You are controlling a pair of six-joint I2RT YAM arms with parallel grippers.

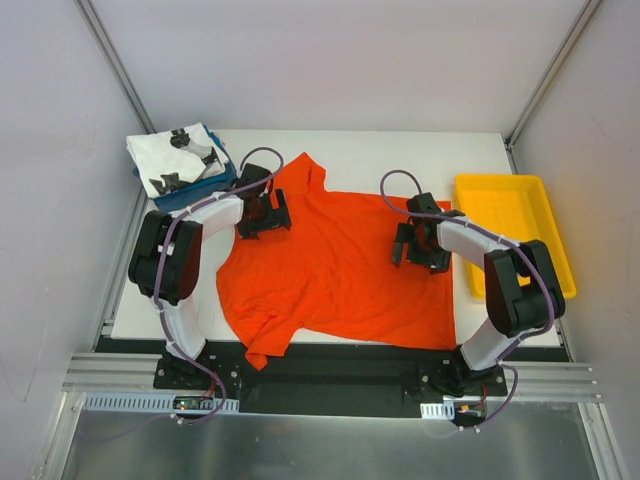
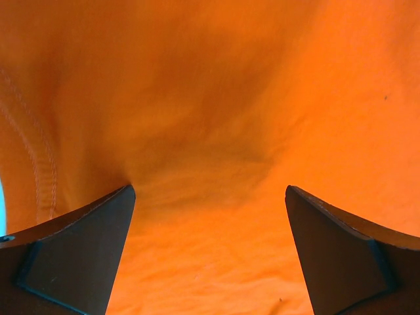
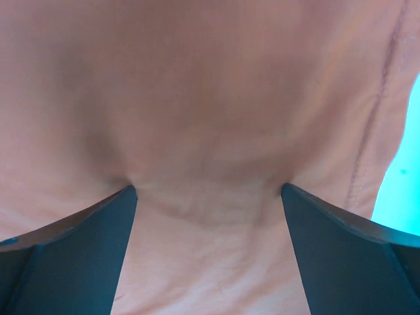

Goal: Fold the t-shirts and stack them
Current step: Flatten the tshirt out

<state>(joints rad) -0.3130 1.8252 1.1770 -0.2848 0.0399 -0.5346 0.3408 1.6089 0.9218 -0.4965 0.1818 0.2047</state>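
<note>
The orange-red t-shirt (image 1: 335,265) lies spread on the white table, collar at the left side, one sleeve hanging over the near edge. My left gripper (image 1: 263,217) is open, its tips pressed down on the shirt's left shoulder area; orange cloth (image 2: 210,131) fills the left wrist view between the fingers (image 2: 85,256). My right gripper (image 1: 420,250) is open, tips down on the shirt near its right hem; the cloth (image 3: 210,118) fills the right wrist view, with a stitched hem at the right. A white tee with black prints (image 1: 180,158) lies folded on a blue tee (image 1: 205,190) at the far left.
A shallow yellow tray (image 1: 505,215) stands on the table's right side. Slanted metal frame posts rise at the far corners. The table's near edge meets a black rail over the arm bases.
</note>
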